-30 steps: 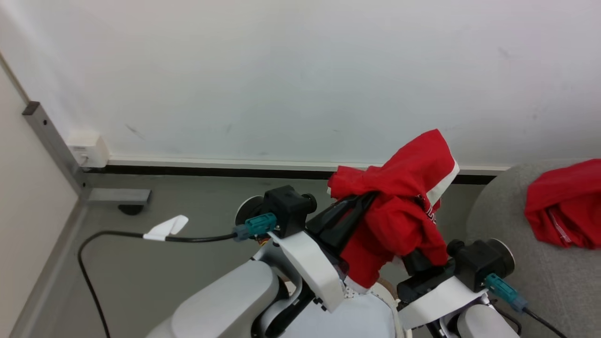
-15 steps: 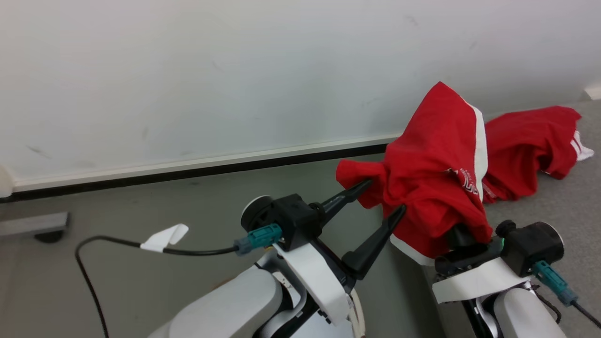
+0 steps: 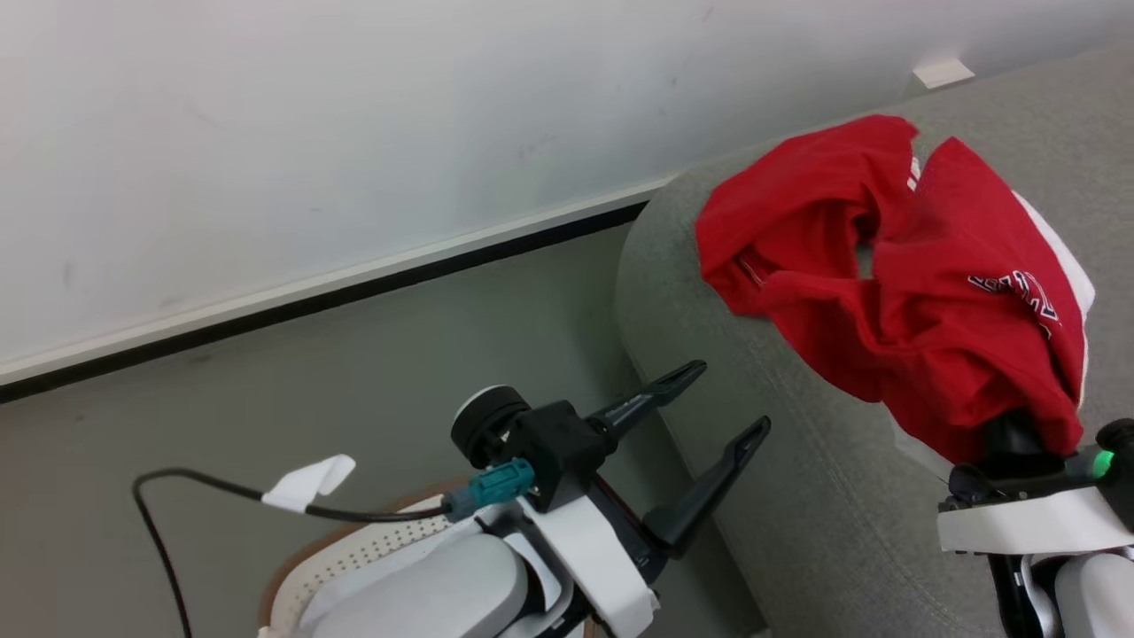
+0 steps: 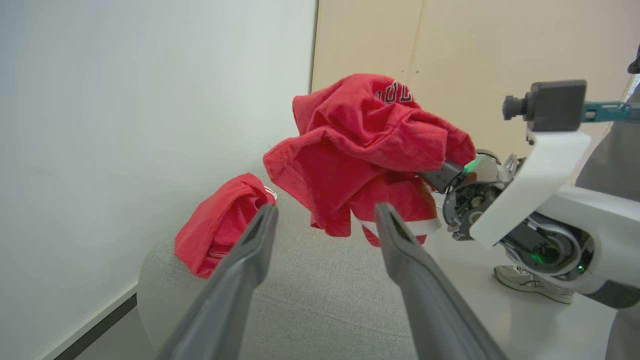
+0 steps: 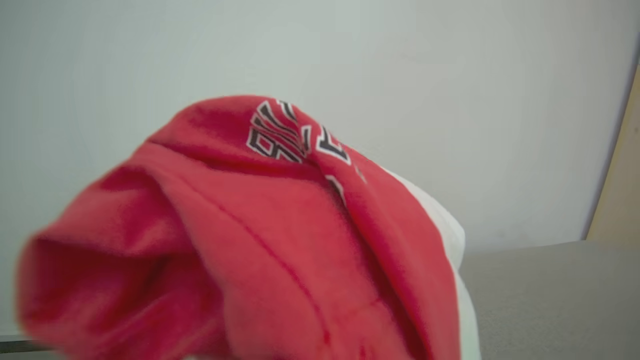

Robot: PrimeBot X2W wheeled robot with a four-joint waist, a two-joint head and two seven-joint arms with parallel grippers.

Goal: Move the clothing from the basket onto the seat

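My right gripper (image 3: 1010, 441) points about level with its fingers buried in a red garment (image 3: 957, 337), so I cannot tell whether they are clamped on the cloth or merely carrying it draped over them. The cloth bears block letters in black edged with white. A fold cuts them off; the left wrist view shows what looks like "ULL", and the right wrist view gives me nothing clearer. A white band runs along one edge. My right forearm rises from the lower right of the head view, a green light glowing at the wrist, and holds this garment in the air above the seat (image 3: 753, 461). My left gripper (image 3: 728, 397) holds nothing, its two dark fingers spread wide apart and aimed toward the rounded edge of the seat, their tips reaching over it in the head view. Farther back on the grey upholstery a second red garment (image 3: 797, 213) lies crumpled near the wall, apart from the raised one. Under my left arm shows part of the basket (image 3: 372, 554), with its perforated white side and tan rim.
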